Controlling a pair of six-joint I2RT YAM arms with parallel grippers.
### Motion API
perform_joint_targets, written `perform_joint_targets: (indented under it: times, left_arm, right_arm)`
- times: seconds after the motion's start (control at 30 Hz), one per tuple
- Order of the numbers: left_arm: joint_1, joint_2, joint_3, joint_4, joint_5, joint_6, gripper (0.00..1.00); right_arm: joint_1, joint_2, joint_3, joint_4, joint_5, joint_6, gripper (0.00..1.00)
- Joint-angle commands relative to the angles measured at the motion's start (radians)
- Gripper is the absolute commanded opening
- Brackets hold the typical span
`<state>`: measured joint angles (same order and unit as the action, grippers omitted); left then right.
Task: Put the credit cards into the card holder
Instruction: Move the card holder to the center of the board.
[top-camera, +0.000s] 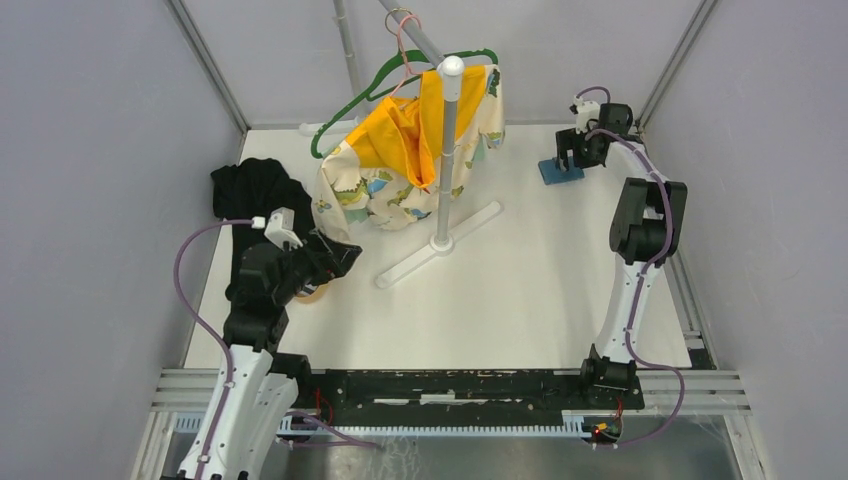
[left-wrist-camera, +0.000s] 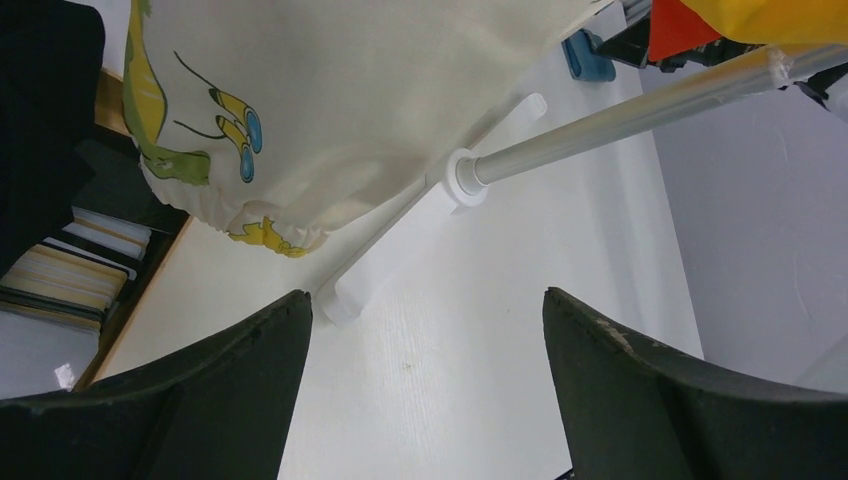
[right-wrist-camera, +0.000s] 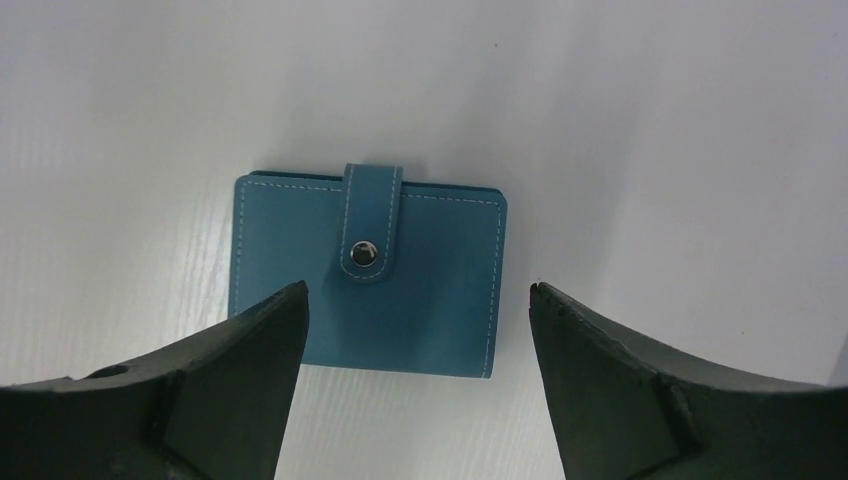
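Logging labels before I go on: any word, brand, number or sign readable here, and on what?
No text can be read in any view.
Teal-blue stitched card holder: plain face, metal snap, no lettering.
Stack of dark and light plastic cards: edges only, no print visible.
Cream cloth garment: cartoon pictures, no words.

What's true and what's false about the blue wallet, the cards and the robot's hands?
1. The card holder is snapped shut. True.
2. The right gripper grips the card holder. False: its jaws stand open over it, holding nothing.
3. The credit cards are inside the card holder. False: they sit stacked in the wooden tray by the left gripper.
4. A cream printed garment hangs at the white stand. True.
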<state>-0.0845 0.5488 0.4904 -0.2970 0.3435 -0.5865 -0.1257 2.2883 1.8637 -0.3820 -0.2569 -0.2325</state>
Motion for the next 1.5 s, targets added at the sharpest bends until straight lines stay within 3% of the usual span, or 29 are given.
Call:
perform_joint_targets:
  times: [0.0,0.17,0.43,0.53,0.67,0.77,0.97,1.23,1.47]
  left_arm:
    - [0.006,0.000,-0.012,0.106,0.086,-0.015,0.90]
    - [0.006,0.001,-0.033,0.172,0.189,-0.030,0.88]
    - [-0.037,-0.011,-0.074,0.284,0.280,-0.083,0.85]
    - [-0.149,-0.006,-0.076,0.291,0.199,-0.080,0.84]
    - [-0.430,0.035,-0.085,0.326,0.010,-0.074,0.82]
    - [-0.591,0.077,-0.098,0.370,-0.088,-0.069,0.79]
    - [-0.805,0.143,-0.120,0.501,-0.197,-0.055,0.77]
    - [-1.065,0.330,-0.152,0.712,-0.389,0.071,0.74]
    - [-1.227,0.554,-0.112,0.816,-0.648,0.150,0.75]
  right_arm:
    - [-0.016,0.037,0.053,-0.012,-0.008,0.036,0.86]
    - [-0.035,0.081,0.058,-0.044,-0.101,0.035,0.82]
    - [-0.035,0.078,0.044,-0.127,-0.174,-0.029,0.58]
    - [-0.035,0.035,-0.018,-0.158,-0.192,-0.083,0.45]
    - [-0.035,-0.070,-0.170,-0.190,-0.222,-0.176,0.32]
    - [-0.035,-0.172,-0.331,-0.199,-0.246,-0.248,0.26]
    - [-0.030,-0.357,-0.605,-0.258,-0.291,-0.405,0.16]
    - [0.038,-0.642,-0.955,-0.361,-0.387,-0.676,0.13]
    - [0.211,-0.825,-1.135,-0.350,-0.435,-0.708,0.16]
